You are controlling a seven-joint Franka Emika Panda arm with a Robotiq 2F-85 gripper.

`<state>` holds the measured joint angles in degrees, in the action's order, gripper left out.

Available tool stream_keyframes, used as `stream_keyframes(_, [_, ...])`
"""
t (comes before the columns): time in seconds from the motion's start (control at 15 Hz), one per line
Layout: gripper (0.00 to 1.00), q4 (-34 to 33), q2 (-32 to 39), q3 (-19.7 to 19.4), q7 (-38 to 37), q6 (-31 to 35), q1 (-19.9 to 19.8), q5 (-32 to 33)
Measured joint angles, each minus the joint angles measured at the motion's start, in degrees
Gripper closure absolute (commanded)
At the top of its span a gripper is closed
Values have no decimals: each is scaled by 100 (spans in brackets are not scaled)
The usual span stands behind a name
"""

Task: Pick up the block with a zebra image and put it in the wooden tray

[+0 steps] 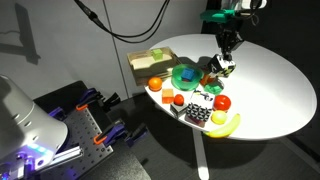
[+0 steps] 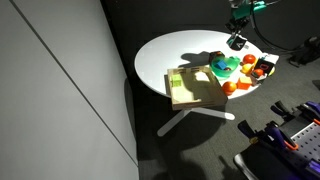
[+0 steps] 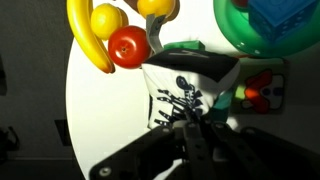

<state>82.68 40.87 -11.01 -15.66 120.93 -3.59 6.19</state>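
The tool [image 1: 226,66] was clenched on the block with a zebra image [image 3: 185,82], holding it high over the bench [image 1: 270,95] beside the green bowl [image 1: 186,74], apparently for carrying to the wooden tray [image 1: 148,62].

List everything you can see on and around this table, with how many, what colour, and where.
table: one, white, round, carries everything
wooden tray: one, light tan, at the table's edge beside the bowl
green bowl: one, green, mid-table
blue block: one, blue, inside the bowl
block with a zebra image: one, black-and-white, at the gripper's fingers
orange-red cube: one, beside the zebra block
banana: one, yellow, near the table's edge
red fruit: one, red, beside the banana
dotted piece: one, black-and-white, block-shaped, by the banana
gripper: one, dark, at the zebra block; grip unclear
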Motion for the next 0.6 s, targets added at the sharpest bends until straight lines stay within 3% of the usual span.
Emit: stream_keyframes(0.6, [98,524,-498,444,1,-30,322,-24])
